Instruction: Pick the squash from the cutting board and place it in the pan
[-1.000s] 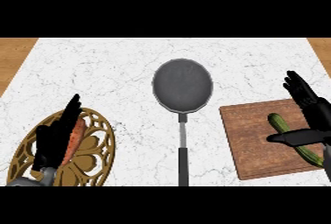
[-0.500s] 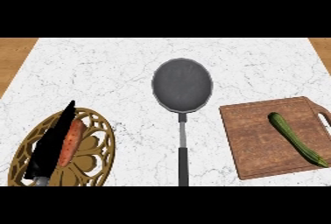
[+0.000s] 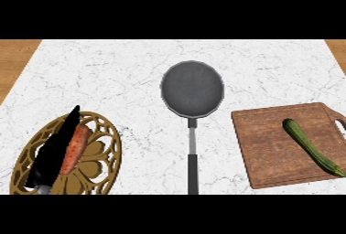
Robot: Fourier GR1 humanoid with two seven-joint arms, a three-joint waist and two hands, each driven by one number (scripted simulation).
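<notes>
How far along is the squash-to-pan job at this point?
Nothing looks done: the squash lies on the cutting board, and the pan holds nothing. Nothing is in hand; the left hand is open over the gold trivet, and the right hand is out of view. Grasping, carrying and placing remain.

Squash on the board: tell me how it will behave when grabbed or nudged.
The squash is long, round and smooth-skinned, so it would probably roll sideways across the flat board if nudged. It looks stiff, not floppy. Its glossy skin may slip in a grasp.
</notes>
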